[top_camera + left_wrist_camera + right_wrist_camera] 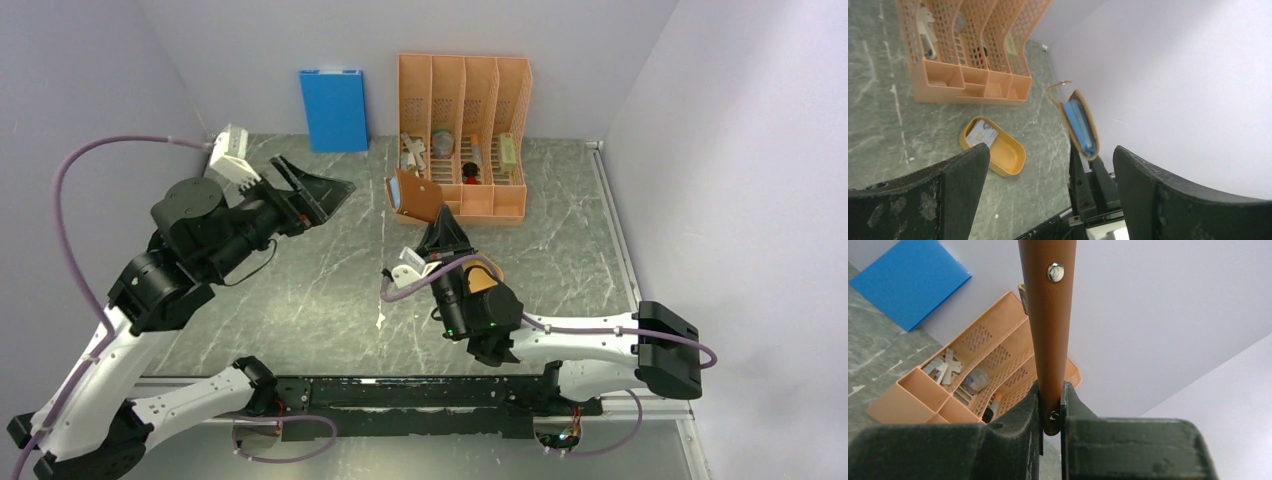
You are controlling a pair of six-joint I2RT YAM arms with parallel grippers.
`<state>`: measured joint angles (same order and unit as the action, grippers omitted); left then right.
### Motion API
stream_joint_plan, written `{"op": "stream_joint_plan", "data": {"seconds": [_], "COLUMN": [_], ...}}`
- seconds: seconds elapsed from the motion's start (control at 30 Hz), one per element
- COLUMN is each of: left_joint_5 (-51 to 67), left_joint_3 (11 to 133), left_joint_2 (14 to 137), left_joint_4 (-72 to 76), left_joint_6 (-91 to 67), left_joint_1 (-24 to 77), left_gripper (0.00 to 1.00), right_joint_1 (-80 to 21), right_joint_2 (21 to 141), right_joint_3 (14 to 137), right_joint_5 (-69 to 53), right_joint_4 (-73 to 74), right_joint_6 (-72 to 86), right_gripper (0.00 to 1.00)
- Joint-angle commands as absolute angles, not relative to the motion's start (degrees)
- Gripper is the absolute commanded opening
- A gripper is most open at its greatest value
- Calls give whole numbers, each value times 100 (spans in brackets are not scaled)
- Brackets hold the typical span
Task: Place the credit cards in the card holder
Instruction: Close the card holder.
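At the left, the left gripper [313,186] hangs above the table [300,290] with its jaws spread wide, grasping nothing. Toward the middle, the right gripper [440,232] is clenched on one edge of the brown card holder [414,197], holding it in the air with its blue-grey sleeves showing. A pale credit card [981,133] lies in the orange tray [1010,160], near the orange desk organizer [465,120].

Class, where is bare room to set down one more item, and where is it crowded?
Bare table lies between left arm and right arm, in front of the blue board, and along the right wall beside the orange organizer. Crowded: before the organizer, where the right fingers grip the card holder near the oval tray.
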<state>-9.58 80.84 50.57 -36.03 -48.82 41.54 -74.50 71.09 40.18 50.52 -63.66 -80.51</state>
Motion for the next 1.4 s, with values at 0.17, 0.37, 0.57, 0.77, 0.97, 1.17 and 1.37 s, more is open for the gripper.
{"op": "stream_joint_plan", "data": {"seconds": [0.17, 0.37, 0.57, 0.77, 0.97, 1.17, 1.37], "left_joint_5": [678, 926, 964, 886, 762, 604, 644], "left_joint_3": [7698, 7671, 7785, 8101, 8225, 8298, 8086], "left_joint_2": [5458, 5611, 5690, 5948, 6187, 6267, 6208], "left_joint_4": [-2525, -2461, -2338, -2634, -3006, -3357, -3193], "left_joint_6": [-4973, -5035, -5070, -4986, -4930, -4827, -4844], "left_joint_1": [4139, 4139, 4140, 4139, 4274, 4383, 4385], "left_gripper": [97, 97, 97, 97, 97, 94, 71], "right_joint_1": [-7562, -7578, -7625, -7724, -7762, -7773, -7815], "right_joint_2": [6658, 6626, 6767, 6997, 7258, 7412, 7524], "right_joint_3": [3426, 3401, 3448, 3573, 3749, 3864, 3909], "right_joint_5": [4450, 4403, 4424, 4492, 4606, 4637, 4690], "right_joint_4": [-7522, -7533, -7510, -7550, -7665, -7756, -7867], "right_joint_6": [-8767, -8868, -8932, -9071, -9191, -9296, -9407], "right_gripper": [0, 0, 0, 0, 0, 0, 0]}}
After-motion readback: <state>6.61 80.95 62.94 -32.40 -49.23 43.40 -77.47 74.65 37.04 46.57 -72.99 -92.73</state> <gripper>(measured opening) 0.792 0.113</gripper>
